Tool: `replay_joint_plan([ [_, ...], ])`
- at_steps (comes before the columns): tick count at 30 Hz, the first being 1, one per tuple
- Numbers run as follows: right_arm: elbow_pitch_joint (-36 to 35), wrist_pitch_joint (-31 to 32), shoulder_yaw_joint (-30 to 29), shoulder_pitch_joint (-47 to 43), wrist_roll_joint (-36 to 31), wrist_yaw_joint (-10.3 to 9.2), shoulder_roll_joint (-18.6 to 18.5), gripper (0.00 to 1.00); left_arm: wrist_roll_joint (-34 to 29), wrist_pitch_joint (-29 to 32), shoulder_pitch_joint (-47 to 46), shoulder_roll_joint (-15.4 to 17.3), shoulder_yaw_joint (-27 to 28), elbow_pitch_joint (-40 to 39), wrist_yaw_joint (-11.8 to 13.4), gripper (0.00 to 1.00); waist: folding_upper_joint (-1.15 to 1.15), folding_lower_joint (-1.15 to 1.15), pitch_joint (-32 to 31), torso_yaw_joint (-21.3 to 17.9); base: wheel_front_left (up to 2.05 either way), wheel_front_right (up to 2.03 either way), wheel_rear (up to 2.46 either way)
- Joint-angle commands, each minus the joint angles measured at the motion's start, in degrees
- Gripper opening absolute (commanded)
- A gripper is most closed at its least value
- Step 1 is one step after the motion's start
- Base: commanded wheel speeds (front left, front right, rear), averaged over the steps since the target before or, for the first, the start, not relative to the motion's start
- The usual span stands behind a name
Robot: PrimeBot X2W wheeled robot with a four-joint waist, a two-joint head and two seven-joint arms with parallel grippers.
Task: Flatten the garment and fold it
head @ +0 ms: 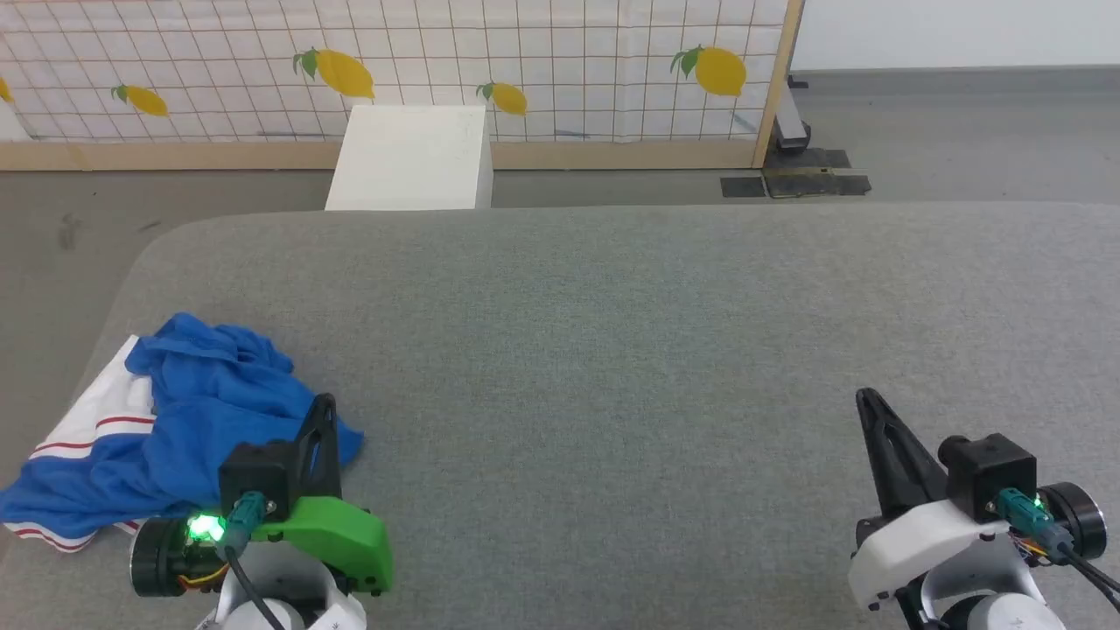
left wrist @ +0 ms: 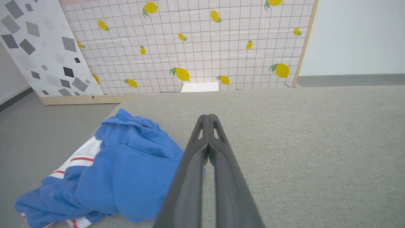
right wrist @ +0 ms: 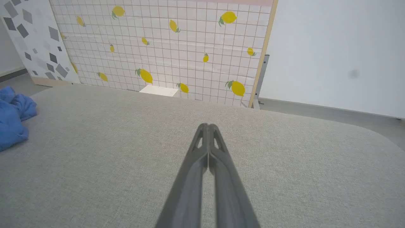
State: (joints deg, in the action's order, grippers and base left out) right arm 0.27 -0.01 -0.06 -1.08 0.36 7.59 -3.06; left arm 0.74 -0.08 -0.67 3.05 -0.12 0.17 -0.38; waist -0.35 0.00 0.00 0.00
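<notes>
Garment [head: 206, 411] lies crumpled on grey surface [head: 612, 350], left edge, lemon-print wall [head: 569, 52] behind; left tool [head: 325, 402] and right tool [head: 866, 398] closed, empty.

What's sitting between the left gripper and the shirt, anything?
Nothing visible. The garment lies crumpled at the left edge of the grey surface, directly beside the left gripper, whose fingers are closed together. No other object lies between them. The fingers do not touch the cloth.
</notes>
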Motion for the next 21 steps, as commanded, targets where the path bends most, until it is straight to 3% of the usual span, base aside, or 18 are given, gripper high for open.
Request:
replay_joint_plan([
  [1, -0.27, 0.01, 0.06, 1.08, -0.36, -0.10, 0.18, 0.00, -0.74, 0.08, 0.67, -0.17, 0.12, -0.17, 0.38, 0.00, 0.35, 0.00, 0.00, 0.00, 0.00, 0.00, 0.00],
  [21, -0.27, 0.01, 0.06, 1.08, -0.36, -0.10, 0.18, 0.00, -0.74, 0.08, 0.67, -0.17, 0.12, -0.17, 0.38, 0.00, 0.35, 0.00, 0.00, 0.00, 0.00, 0.00, 0.00],
])
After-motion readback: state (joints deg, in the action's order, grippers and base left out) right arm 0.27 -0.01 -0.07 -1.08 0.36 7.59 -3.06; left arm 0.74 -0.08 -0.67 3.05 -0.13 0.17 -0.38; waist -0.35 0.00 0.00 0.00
